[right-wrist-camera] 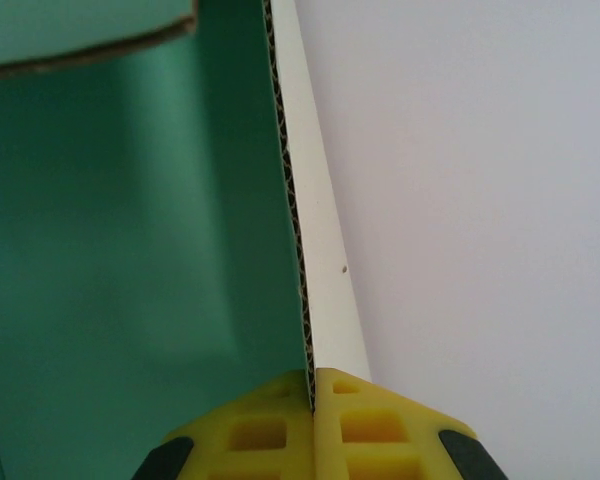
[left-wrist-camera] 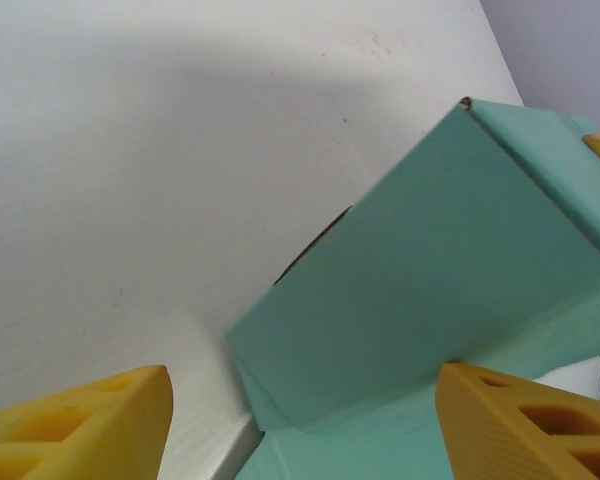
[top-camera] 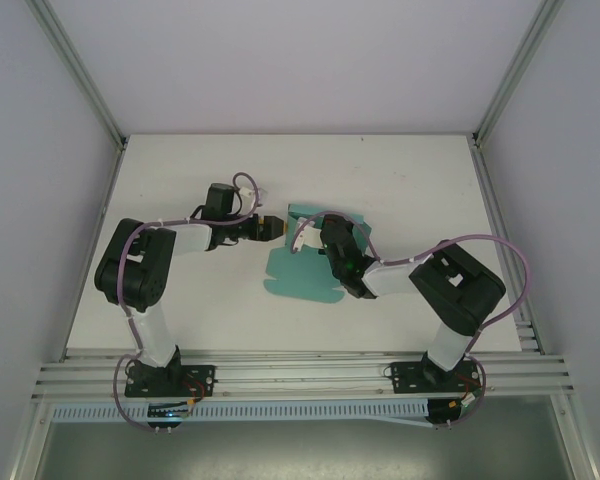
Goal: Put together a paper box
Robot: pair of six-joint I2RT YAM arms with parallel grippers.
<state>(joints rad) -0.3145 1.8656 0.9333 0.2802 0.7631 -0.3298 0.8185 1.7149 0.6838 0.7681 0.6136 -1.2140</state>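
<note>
Left of centre in the top view, the left gripper (top-camera: 271, 229) reaches toward the teal-green, partly folded card paper box (top-camera: 298, 276). Its yellow fingers (left-wrist-camera: 85, 428) are spread wide, with a raised teal panel between them. The box lies mid-frame on the white table (top-camera: 400, 180), one flap flat and its walls tilted up. Just right of it, the right gripper (right-wrist-camera: 314, 415) pinches an upright wall's corrugated edge.

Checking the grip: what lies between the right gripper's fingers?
A wall of the paper box, its edge pinched by the right gripper, in the right wrist view.
</note>
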